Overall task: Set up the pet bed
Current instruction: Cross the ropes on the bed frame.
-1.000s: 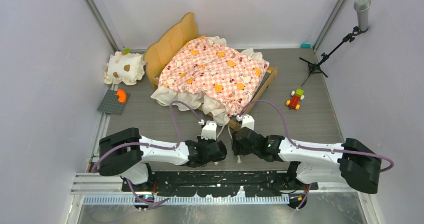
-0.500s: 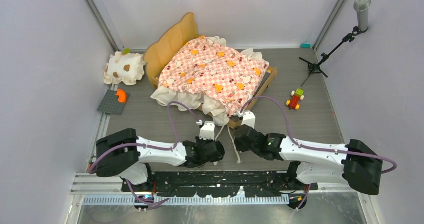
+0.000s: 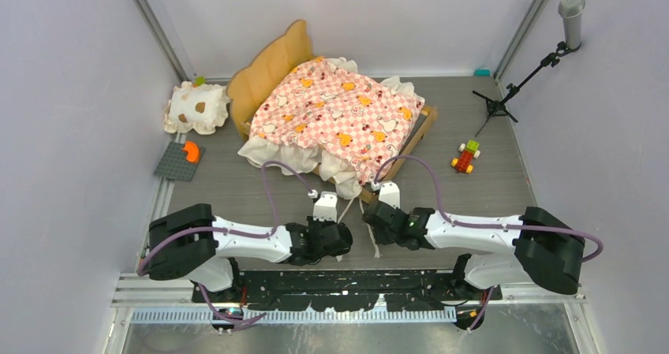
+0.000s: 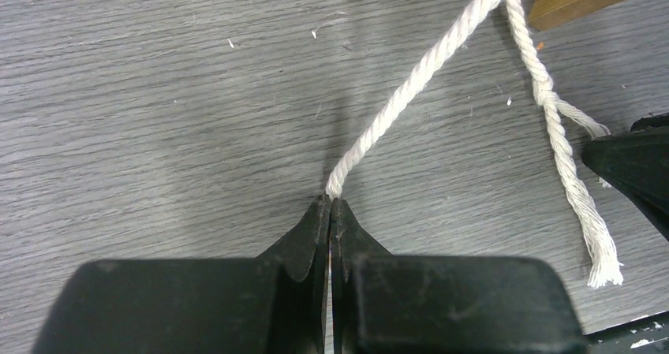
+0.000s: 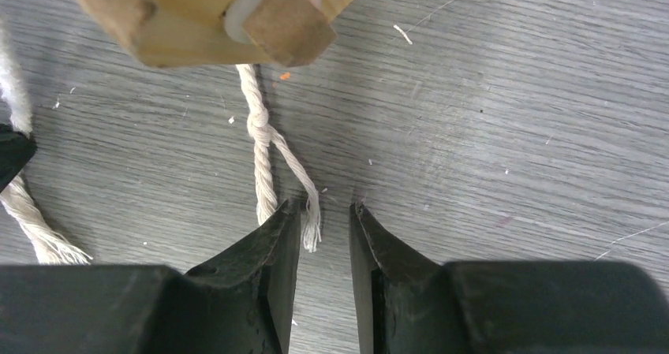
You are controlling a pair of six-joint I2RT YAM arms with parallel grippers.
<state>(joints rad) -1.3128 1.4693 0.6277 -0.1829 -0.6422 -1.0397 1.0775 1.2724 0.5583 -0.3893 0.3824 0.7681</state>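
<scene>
**Pet bed** point(image 3: 339, 109): light-wood frame with a wavy-topped headboard. It sits at the far middle of the worktop point(image 3: 237, 188), set at an angle. Pink checkered mattress cloth with orange animal print and a cream ruffle is draped over it, with the ruffle spilling past the near-left edge. The top view shows bare wood rail along the right side.

**Worktop**: grey, matte, with a wood-grain pattern, flecked with lint.

**Left gripper** point(image 4: 330, 203): black fingers are pressed together, pinching the end of a white twisted cord point(image 4: 410, 86). The cord runs taut and slantwise up toward the corner of the frame.

**Right gripper** point(image 5: 324, 208): black tapered fingers are narrowly spread, low over the worktop. The frayed tip of a knotted cord point(image 5: 259, 121) lies in the gap, close to one finger and not clamped. Below its knot this cord splits into two strands. It comes from under the frame's blunt wooden corner.

**Pillow** point(image 3: 196, 108): cream, ruffled, brown-spotted, left of the headboard and apart from the bed.

**Baseplate** point(image 3: 175, 165): flat grey studded square bearing an orange piece, near the pillow.

**Toy car** point(image 3: 465, 157): small block-built toy, right of the bed.

**Microphone stand** point(image 3: 505, 94): black tripod, far right corner.
</scene>
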